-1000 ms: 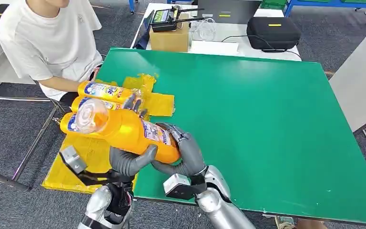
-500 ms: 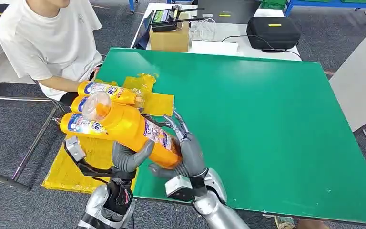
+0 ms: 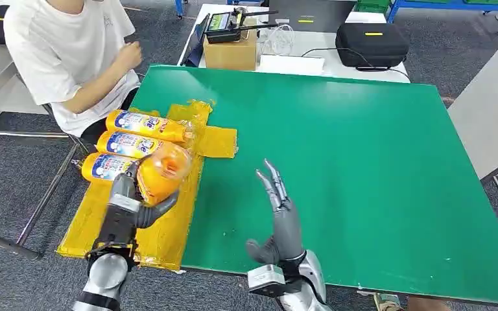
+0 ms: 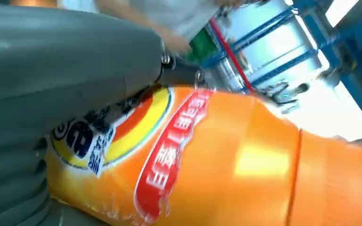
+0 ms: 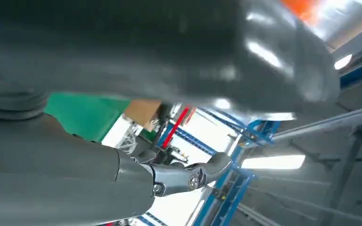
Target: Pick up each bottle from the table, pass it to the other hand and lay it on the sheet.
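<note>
My left hand [image 3: 126,204] grips an orange bottle [image 3: 161,172] and holds it over the yellow sheet [image 3: 120,223] at the table's left edge. The left wrist view has this bottle [image 4: 226,165] close up with its red and blue label against my thumb [image 4: 52,61]. Three more orange bottles lie side by side on the sheet: a far one [image 3: 146,124], a middle one [image 3: 124,144] and a near one [image 3: 104,166]. My right hand [image 3: 284,217] stands upright over the green table [image 3: 363,162], fingers spread, holding nothing; the right wrist view also has its fingers [image 5: 179,176].
A person in a white shirt [image 3: 65,58] sits at the table's far left, close to the sheet. Beyond the table stand a cardboard box [image 3: 230,52] and a black case [image 3: 371,44]. The green surface to the right of my hands is bare.
My right hand has let go of the bottle and drawn back, opening. My left hand has carried the bottle leftward over the sheet. The person has raised an arm.
</note>
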